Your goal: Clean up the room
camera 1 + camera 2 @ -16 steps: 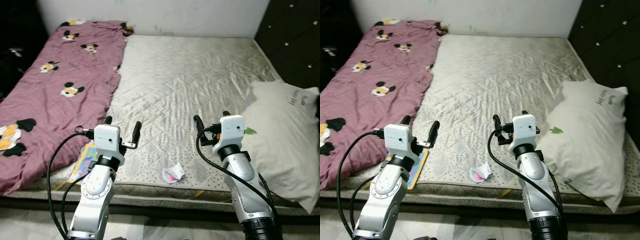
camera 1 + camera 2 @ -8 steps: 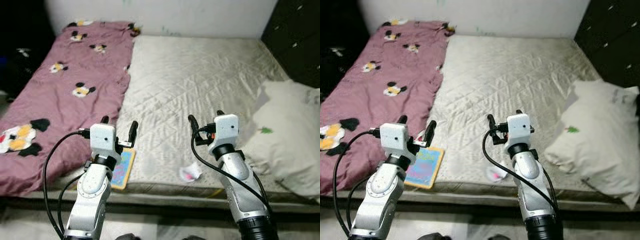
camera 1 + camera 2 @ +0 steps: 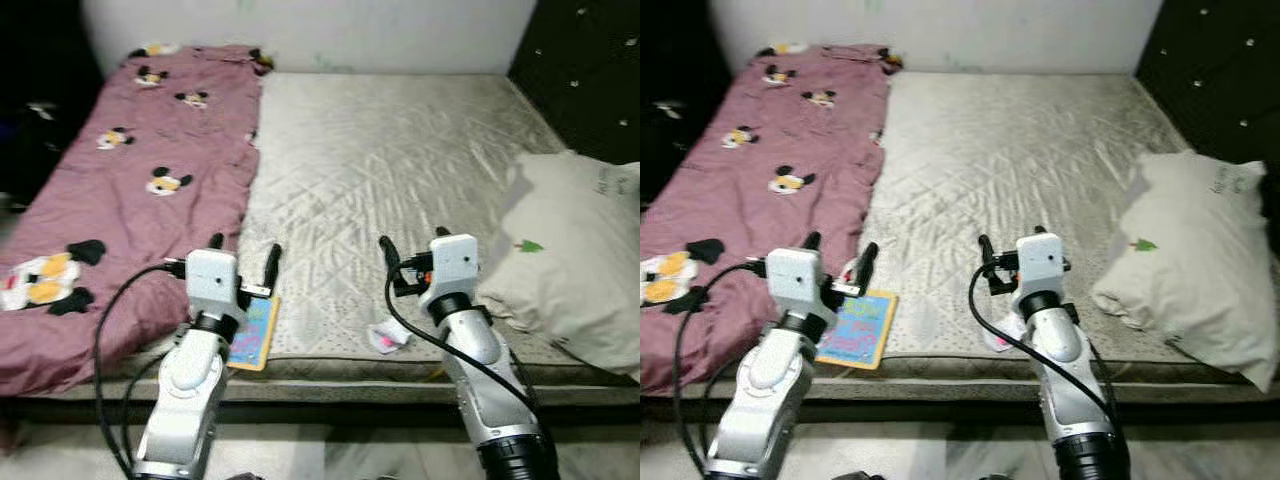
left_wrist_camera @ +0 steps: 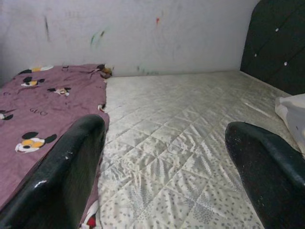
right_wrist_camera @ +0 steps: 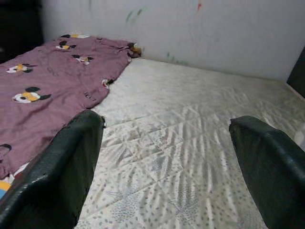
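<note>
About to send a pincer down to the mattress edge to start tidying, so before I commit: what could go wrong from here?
1. The crumpled wrapper lies at the mattress front edge, partly behind the right pincer arm; a clumsy approach could knock it off.
2. The colourful book sits near the same edge beside the pink blanket, close to the left pincer; a push may slide it to the floor.
3. Both pincers are open above the bed; reaching low could snag the blanket.

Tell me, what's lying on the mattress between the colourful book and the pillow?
A crumpled wrapper near the edge, seen in the left eye view, between book and pillow.
</note>
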Motion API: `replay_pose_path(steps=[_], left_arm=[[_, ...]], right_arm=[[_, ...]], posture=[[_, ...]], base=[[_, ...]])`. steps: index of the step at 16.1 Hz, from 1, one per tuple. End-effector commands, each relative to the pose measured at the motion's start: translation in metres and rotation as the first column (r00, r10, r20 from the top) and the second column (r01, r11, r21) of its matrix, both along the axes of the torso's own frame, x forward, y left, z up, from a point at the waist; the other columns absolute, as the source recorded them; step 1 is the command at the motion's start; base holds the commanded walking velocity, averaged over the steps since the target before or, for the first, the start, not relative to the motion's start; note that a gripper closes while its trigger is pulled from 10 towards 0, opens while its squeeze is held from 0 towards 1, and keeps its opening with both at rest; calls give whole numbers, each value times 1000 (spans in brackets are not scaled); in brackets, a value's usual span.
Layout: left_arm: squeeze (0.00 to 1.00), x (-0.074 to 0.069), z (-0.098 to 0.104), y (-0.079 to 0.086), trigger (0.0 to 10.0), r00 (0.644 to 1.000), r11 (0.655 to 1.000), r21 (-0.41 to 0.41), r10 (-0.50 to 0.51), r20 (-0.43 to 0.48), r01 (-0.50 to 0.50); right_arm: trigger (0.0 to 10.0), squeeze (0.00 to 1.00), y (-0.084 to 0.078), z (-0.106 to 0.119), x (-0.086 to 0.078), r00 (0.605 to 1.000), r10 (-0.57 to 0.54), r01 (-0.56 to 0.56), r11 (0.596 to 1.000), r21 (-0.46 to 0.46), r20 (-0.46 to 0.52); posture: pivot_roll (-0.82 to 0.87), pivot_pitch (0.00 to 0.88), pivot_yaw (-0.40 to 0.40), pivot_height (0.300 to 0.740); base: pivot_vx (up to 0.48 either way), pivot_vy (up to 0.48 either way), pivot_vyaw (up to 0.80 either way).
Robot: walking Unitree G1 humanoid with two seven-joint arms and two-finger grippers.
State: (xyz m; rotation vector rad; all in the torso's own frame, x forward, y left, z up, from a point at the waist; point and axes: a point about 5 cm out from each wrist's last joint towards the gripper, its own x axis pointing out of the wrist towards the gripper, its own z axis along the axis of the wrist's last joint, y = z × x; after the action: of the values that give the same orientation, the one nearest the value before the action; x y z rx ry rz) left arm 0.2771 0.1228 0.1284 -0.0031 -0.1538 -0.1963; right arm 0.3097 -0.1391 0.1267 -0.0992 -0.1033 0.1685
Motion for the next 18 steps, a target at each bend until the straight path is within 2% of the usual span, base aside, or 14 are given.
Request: replay_pose_path(steps=[1,2,9,10,12,16,18], left_arm=[[0,-2,-2,2,10000,1000,1000,3,9,-7,-9],[0,-2,-3,2,10000,1000,1000,2,12,-8,-12],[0,-2,-4,1,10000,999,999,-50,14,-51,-17],[0,-2,-3,2,10000,999,998,-63,9,-34,-12],[0,-1,-3,3,10000,1000,999,-24,23,-18,-24],[0,-1,-1,4,10000,999,999,-32,28,-18,-28],[0,-1,-1,5,10000,999,998,-41,40,-21,-41]], right_arm=[[10000,0,-2,2,0,1000,-4,4,1000,15,6],[10000,0,-3,2,0,1000,-10,10,1000,14,0],[10000,0,-4,0,-1,1000,-12,12,1000,6,-4],[10000,0,-3,0,-1,1000,-13,13,1000,10,-4],[10000,0,-2,1,-1,1000,-3,3,1000,14,5],[10000,0,-1,2,0,1000,7,-7,1000,21,4],[10000,0,0,2,0,1000,13,-13,1000,11,2]], posture=[[-21,107,-4,740],[-21,107,-4,740],[-23,112,-1,740],[-25,115,-2,740],[-25,115,-2,740],[-24,128,-3,740],[-24,132,-2,710]], base=[[0,0,0],[0,0,0],[0,0,-775],[0,0,0],[0,0,0],[0,0,0],[0,0,0]])
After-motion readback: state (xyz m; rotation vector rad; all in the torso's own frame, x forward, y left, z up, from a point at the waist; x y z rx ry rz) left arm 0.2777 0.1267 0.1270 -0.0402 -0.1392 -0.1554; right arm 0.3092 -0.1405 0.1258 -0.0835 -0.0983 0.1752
